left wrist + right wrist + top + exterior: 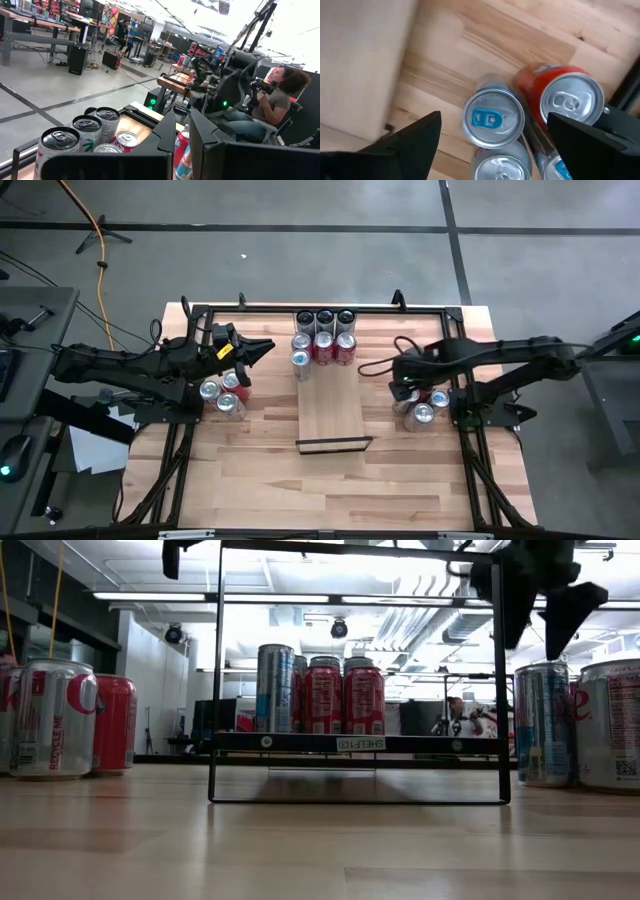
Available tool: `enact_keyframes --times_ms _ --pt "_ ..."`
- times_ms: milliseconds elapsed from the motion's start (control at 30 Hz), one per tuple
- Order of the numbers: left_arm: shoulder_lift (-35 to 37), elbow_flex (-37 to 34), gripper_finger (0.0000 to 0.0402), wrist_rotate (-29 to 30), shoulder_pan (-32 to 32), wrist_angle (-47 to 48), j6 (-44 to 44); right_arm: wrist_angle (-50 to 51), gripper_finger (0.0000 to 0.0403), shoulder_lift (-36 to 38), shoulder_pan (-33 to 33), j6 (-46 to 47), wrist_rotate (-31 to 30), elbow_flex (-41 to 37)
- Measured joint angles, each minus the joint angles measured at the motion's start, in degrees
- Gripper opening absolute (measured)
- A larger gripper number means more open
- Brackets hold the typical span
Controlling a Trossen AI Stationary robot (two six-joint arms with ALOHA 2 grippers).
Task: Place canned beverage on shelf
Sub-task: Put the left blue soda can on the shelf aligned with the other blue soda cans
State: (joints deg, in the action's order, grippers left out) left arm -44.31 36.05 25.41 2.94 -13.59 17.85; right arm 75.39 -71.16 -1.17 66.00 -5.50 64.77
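The right gripper (492,137), fingers spread and empty, hangs above upright silver-topped aluminium cans (492,119) right of the long pale wooden shelf (333,412), which carries cans at its far end. Left gripper (262,348): pressed together, raised beside the shelf.

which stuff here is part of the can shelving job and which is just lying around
Part of the job: the shelf, the cans already on it, the can cluster under the open right gripper, the can cluster by the shut left gripper.

Just around: the orange cable, the seated person.
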Motion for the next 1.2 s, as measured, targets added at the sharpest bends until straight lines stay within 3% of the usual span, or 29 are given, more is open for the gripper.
enact_keyframes --times_ms 300,633,767,1000,1200 --pt "-0.01 0.0 0.0003 0.0 -0.01 0.01 0.02 0.07 0.035 -9.46 0.0 -1.8 1.13 0.0" --pt "-0.01 0.0 0.0003 0.0 -0.01 0.03 -0.02 -0.31 0.0347 -12.57 -0.01 -1.96 2.69 0.0" --pt "0.0 0.0 0.0003 0.02 0.0 0.05 -0.04 -0.33 0.0318 -12.57 0.0 -1.97 2.68 0.0" --pt "0.0 0.0 0.0003 0.02 0.0 0.07 -0.07 -0.33 0.023 -12.57 -0.01 -2.37 2.5 0.07" --pt "0.0 0.0 0.0003 0.02 0.0 0.05 -0.07 0.05 0.0226 -11.84 0.0 -5.63 2.89 0.65"
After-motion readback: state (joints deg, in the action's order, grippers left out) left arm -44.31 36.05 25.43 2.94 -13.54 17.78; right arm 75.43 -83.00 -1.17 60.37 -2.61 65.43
